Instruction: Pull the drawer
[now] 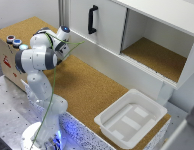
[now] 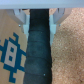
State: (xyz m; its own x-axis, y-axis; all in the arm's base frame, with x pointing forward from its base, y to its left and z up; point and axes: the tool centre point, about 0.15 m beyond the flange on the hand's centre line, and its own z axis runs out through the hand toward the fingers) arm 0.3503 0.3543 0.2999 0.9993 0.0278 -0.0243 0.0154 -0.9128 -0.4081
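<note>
In the wrist view my gripper (image 2: 39,17) straddles the drawer's dark handle (image 2: 39,55). One finger (image 2: 22,19) lies against each side of the handle, so the gripper is shut on it. The drawer's pale wooden front (image 2: 10,35) carries a blue pixel-figure sticker (image 2: 11,54). In the exterior view the cork-topped wooden box (image 1: 9,62) with coloured buttons (image 1: 14,41) stands at the exterior view's left. The white arm (image 1: 42,55) bends over beside it and hides both the gripper and the drawer front there.
A cork counter (image 1: 89,87) runs from the box toward the exterior view's right. A white plastic tray (image 1: 131,119) sits on its near right end. Behind stands a white cabinet with a black-handled door (image 1: 92,20) and an open cork-floored compartment (image 1: 154,55).
</note>
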